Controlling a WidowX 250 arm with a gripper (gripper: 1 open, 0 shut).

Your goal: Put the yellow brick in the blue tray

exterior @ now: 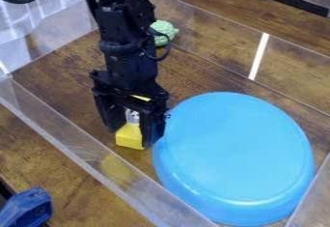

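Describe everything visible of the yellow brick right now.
The yellow brick is a small bright yellow block, plastic by its look, lying flat on the wooden surface just left of the blue tray and apart from its rim. Only its front end and part of its top, with a grey-and-white printed picture, show; the rest is mostly hidden by the gripper, whose open black fingers straddle it. Whether they touch it cannot be told.
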